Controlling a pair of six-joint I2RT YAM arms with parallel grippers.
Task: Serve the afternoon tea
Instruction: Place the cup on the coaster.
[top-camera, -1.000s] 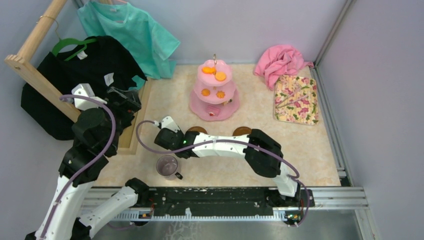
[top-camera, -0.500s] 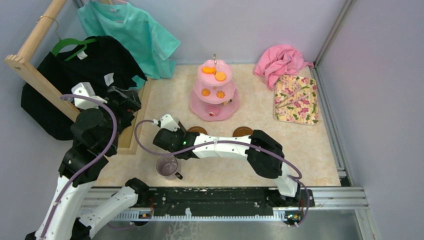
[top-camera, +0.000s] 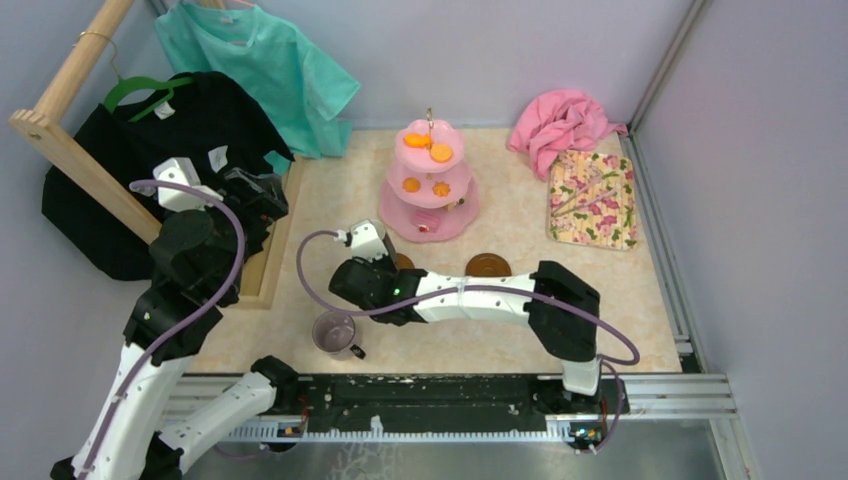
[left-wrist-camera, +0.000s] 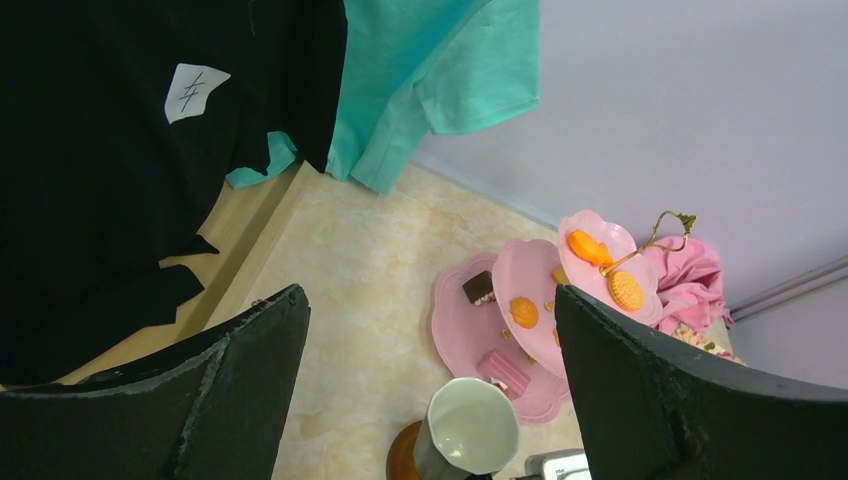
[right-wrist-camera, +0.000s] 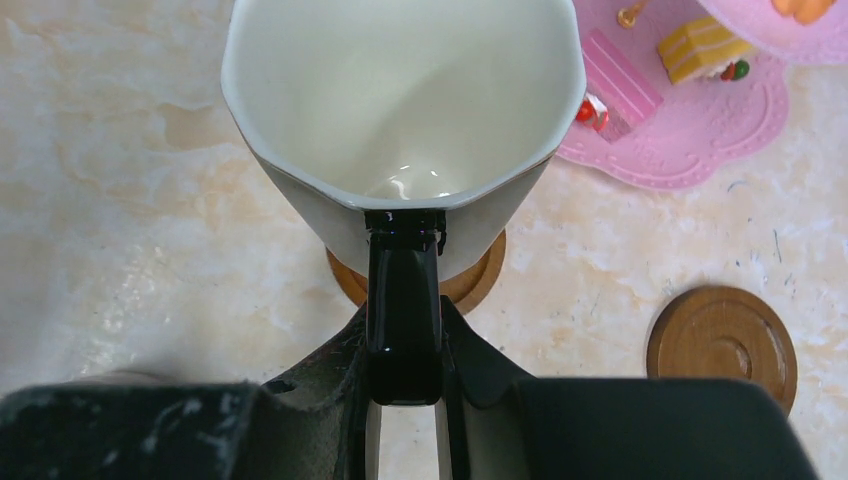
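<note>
My right gripper (right-wrist-camera: 403, 340) is shut on the black handle (right-wrist-camera: 403, 290) of the white mug (right-wrist-camera: 400, 100). The mug hangs over a brown saucer (right-wrist-camera: 482, 281); I cannot tell whether they touch. From above the right wrist (top-camera: 372, 268) hides that mug, and only the saucer's edge (top-camera: 403, 262) shows. A second saucer (top-camera: 487, 265) lies bare to its right. The grey-purple mug (top-camera: 335, 332) stands near the front edge. The pink cake stand (top-camera: 430, 222) with snacks is behind. My left gripper (left-wrist-camera: 430, 295) is open and held high at the left, with nothing between its fingers.
A pink cloth (top-camera: 562, 122) and a floral mat (top-camera: 592, 198) lie at the back right. A wooden rack (top-camera: 70, 150) with a black shirt (top-camera: 190, 130) and a teal shirt (top-camera: 260, 70) fills the left side, close to my left arm.
My right arm has carried the white mug to the right, over the left saucer. The second saucer is now less covered. The left arm shifted slightly, still open.
</note>
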